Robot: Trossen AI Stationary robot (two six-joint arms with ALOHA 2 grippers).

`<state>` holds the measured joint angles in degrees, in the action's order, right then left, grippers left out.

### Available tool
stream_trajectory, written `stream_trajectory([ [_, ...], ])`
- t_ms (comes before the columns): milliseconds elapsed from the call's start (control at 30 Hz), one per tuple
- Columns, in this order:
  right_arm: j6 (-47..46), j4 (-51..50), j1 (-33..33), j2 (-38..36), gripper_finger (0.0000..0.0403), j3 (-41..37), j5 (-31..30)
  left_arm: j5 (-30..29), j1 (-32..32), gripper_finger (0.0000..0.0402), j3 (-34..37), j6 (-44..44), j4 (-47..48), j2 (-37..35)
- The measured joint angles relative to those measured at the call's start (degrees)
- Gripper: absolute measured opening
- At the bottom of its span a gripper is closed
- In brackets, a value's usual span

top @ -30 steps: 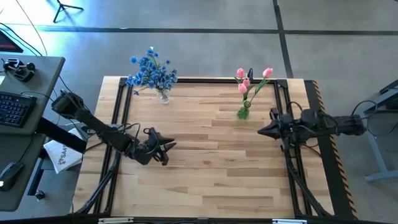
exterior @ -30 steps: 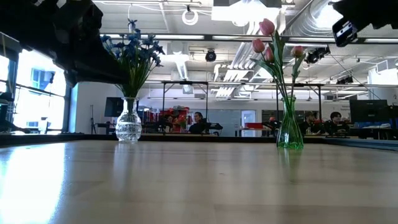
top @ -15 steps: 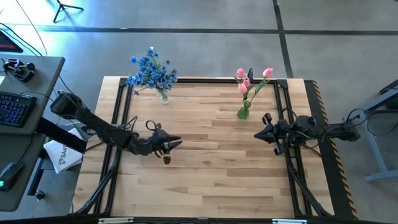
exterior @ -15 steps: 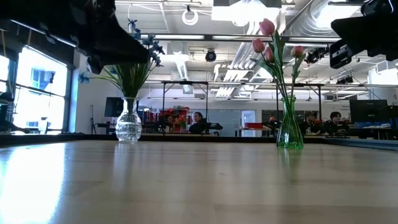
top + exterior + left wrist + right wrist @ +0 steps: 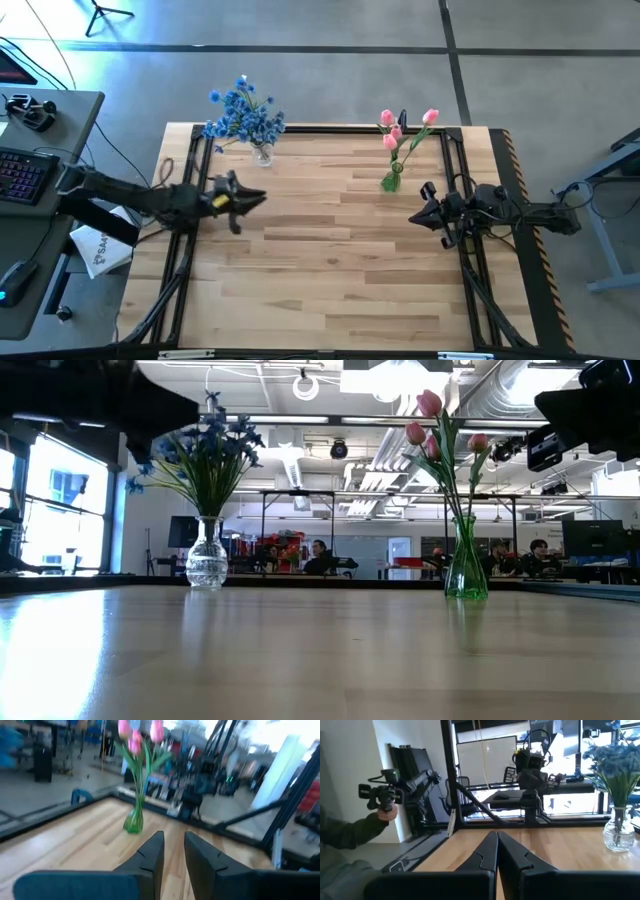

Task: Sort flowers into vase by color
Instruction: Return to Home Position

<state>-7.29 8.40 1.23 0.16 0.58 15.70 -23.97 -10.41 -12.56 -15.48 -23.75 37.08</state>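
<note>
**Sorted flowers in two vases on a wooden bench**

Looked straight down on a pale wooden bench (image 5: 340,260) with a dark arm at each side. Found the blue flowers (image 5: 243,115) bunched in a clear vase (image 5: 262,153) by the far edge, toward the left. Found the pink flowers (image 5: 405,128), four tulip buds on green stems, in a green vase (image 5: 391,181) toward the far right. Placed the two vases well apart, with bare wood between them.

Caught the left gripper (image 5: 255,197) over the left side of the bench, near the clear vase and closer to the front than it, pointing right. Showed its fingers (image 5: 152,855) a narrow gap apart with nothing between them, aimed toward the green vase.

Caught the right gripper (image 5: 413,216) over the right side, near the green vase and closer to the front than it, pointing left. Showed its fingers (image 5: 487,852) pressed together and gripping nothing, with the clear vase and its blue flowers beyond them.

From bench height, set both vases upright against a large bright room, with people (image 5: 320,555) seated far behind. Through the right wrist camera, took in a person's hand (image 5: 384,809) at the end of a dark sleeve (image 5: 350,832), holding a dark device (image 5: 377,792) past the bench's edge. Took in a desk (image 5: 60,110) with a keyboard (image 5: 22,172) to the left of the bench.
</note>
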Motion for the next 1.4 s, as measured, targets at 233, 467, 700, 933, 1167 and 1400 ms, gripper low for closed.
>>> stream_trajectory([
  [233, -1.62, -0.13, 0.02, 0.02, 0.0, 0.0, -0.44, 7.49, 4.17, 0.004, 5.75, 5.28, 11.84, -23.81],
  [467, -1.91, -0.21, -0.02, 0.04, 0.0, -0.02, 0.11, 11.27, 6.02, 0.0019, 5.8, 7.34, 25.51, -36.84],
  [700, -1.68, -0.02, -0.13, 0.07, 0.0, -0.02, 0.24, 17.03, 5.91, 0.0001, 11.97, 11.01, 16.78, -36.82],
  [933, -0.21, -0.48, -0.13, 0.13, 0.0, -0.02, 0.22, 21.83, 5.91, 0.0, 11.87, 17.43, 16.07, -36.87],
  [1167, 1.78, -1.98, -0.13, 0.13, 0.0, -0.02, 0.16, 24.18, 5.89, 0.0, 11.87, 21.61, 18.61, -36.68],
  [1400, 2.19, -3.2, -0.13, 0.13, 0.0, -0.02, -5.22, 24.18, 5.89, 0.0, 11.87, 21.04, 20.23, -36.66],
])
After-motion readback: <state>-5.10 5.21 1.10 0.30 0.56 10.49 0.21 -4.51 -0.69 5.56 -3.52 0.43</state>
